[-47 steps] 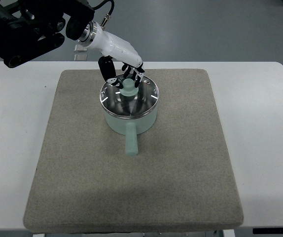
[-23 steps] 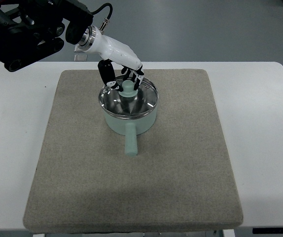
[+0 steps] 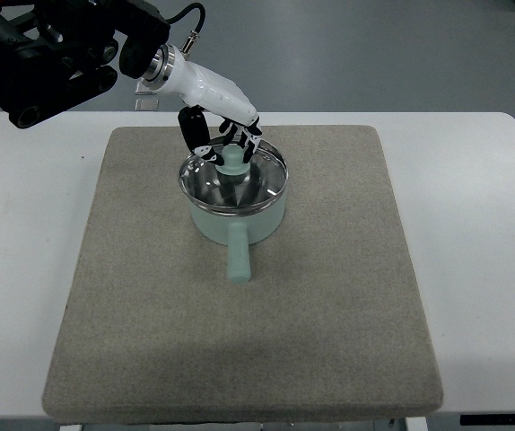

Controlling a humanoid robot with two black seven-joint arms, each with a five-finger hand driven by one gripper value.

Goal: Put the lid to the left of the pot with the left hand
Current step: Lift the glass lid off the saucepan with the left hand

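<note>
On top of the pot [image 3: 237, 218] sits the lid [image 3: 234, 182], a shiny metal-rimmed glass disc with a pale green knob [image 3: 233, 161] in its middle. It looks a bit tilted, the far edge seeming slightly raised, though it's hard to be sure from this steep angle. The left hand [image 3: 226, 136] is right on it: white shell, dark fingers [image 3: 205, 146] curled in around the knob from the far side, so it's clamped on the lid by the knob.

The pot itself is mint green with a straight green handle [image 3: 239, 259] sticking out toward the camera. It stands on a big grey-beige mat [image 3: 240, 350], in the far half and roughly centred left to right. The mat lies on a white table [image 3: 482, 224].

The left arm [image 3: 51, 54] comes in from the upper left corner, black and bulky, with a cable looping near the wrist. Beyond the table is grey floor.
</note>
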